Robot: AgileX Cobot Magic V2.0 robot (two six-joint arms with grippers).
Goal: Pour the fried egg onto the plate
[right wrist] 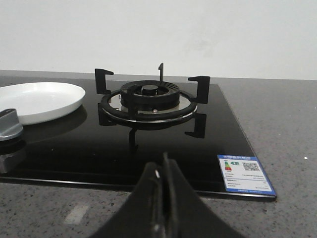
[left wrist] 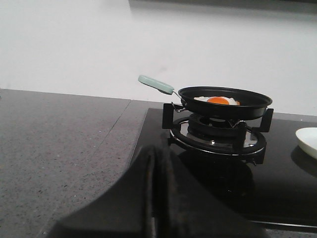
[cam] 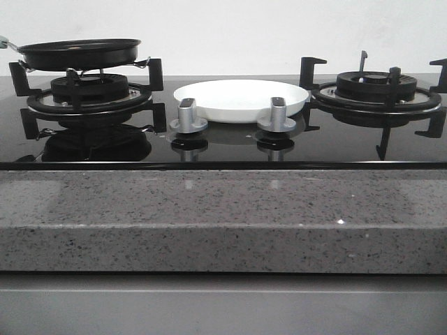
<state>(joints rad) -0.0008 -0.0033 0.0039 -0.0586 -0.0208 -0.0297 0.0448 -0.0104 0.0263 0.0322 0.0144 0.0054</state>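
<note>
A black frying pan (cam: 78, 53) with a pale green handle (left wrist: 155, 84) sits on the left burner (cam: 89, 94). Inside it lies the fried egg (left wrist: 216, 100), white with an orange yolk, seen only in the left wrist view. The white plate (cam: 240, 100) rests on the glass hob between the two burners, behind the knobs; it also shows in the right wrist view as the plate (right wrist: 39, 101). My left gripper (left wrist: 153, 154) is shut and empty, low over the counter's edge short of the pan. My right gripper (right wrist: 162, 166) is shut and empty in front of the right burner (right wrist: 149, 101).
Two silver knobs (cam: 188, 115) (cam: 277, 114) stand in front of the plate. The right burner (cam: 376, 94) has a bare black grate. A grey speckled stone counter (cam: 223, 216) borders the hob, with a white wall behind. An energy label (right wrist: 244, 174) is stuck to the hob's corner.
</note>
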